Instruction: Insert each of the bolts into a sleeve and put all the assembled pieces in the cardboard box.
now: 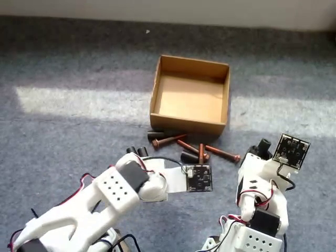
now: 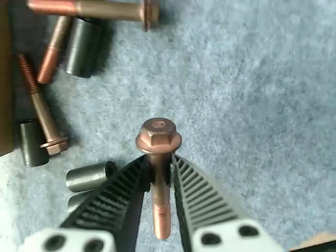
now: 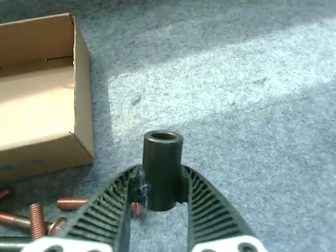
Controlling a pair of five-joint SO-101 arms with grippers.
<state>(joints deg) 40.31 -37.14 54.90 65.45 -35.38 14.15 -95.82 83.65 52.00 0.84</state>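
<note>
The bolt (image 2: pixel 159 137) is clamped in the left gripper (image 2: pixel 157 176). Its shank is pinched between the ribbed jaws and its flanged hex head stands clear past the jaw ends. Its long axis runs along the jaws, so the shank tip points back toward the wrist.

The sleeve (image 3: pixel 163 168) is gripped about its lower half by the right gripper (image 3: pixel 160 182), and its open bore is turned away from that wrist.

Both pieces are carried above the carpet (image 1: pixel 79 79), on the near side of the cardboard box (image 1: pixel 189 122). The bolt is held nearer the middle of the near edge and the sleeve nearer the near right corner, so the sleeve lies to the right of the bolt, well apart from it. In the high view the dark stub at the right arm's tip is probably this sleeve, though that is not certain.

The coming move is judged to turn on alignment. The bore is presented outward, but the bolt is presented head first (its free tip is buried between the jaws). One axis would therefore have to be swung round before the two can be mated.

The loose bolts (image 1: pixel 220 153) and loose sleeves (image 1: pixel 156 135) are left lying just beside the box's near wall.
</note>
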